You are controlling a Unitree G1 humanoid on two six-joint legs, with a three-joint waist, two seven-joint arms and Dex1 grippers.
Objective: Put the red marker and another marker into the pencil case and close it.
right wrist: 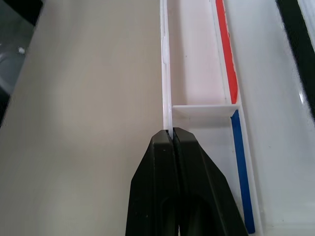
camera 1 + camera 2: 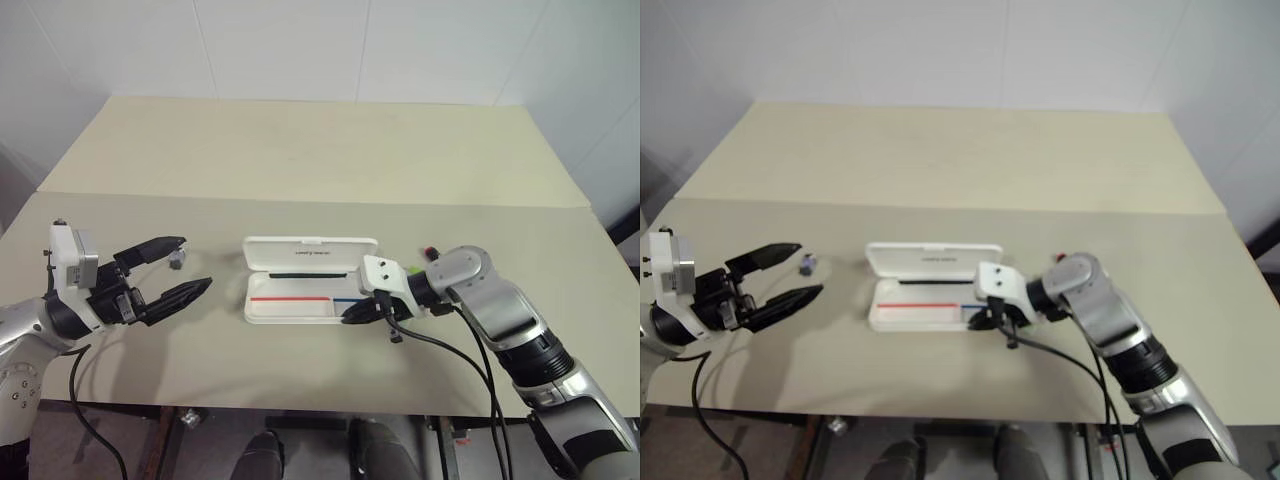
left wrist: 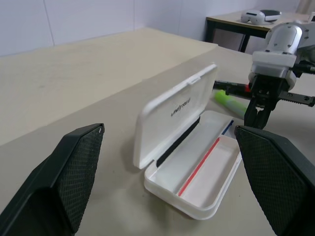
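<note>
Pencil case (image 2: 300, 296) lies open and empty, lid up. Right gripper (image 2: 352, 315) pinches shut on case's near wall at its right end. Left gripper (image 2: 185, 268) gapes wide, well left of case. Red marker (image 3: 235, 87) & green highlighter (image 3: 230, 102) lie just right of case. Step: steadying case, I'd say; next needs a marker picked up.

beige table (image 2: 300, 150), white walls (image 2: 300, 40) (tiled)

Pencil case (image 2: 300, 295) lies open mid-tabletop (image 2: 300, 150), lid raised behind its tray; another marker (image 3: 231, 102) rests on the tabletop just right of it.
</note>
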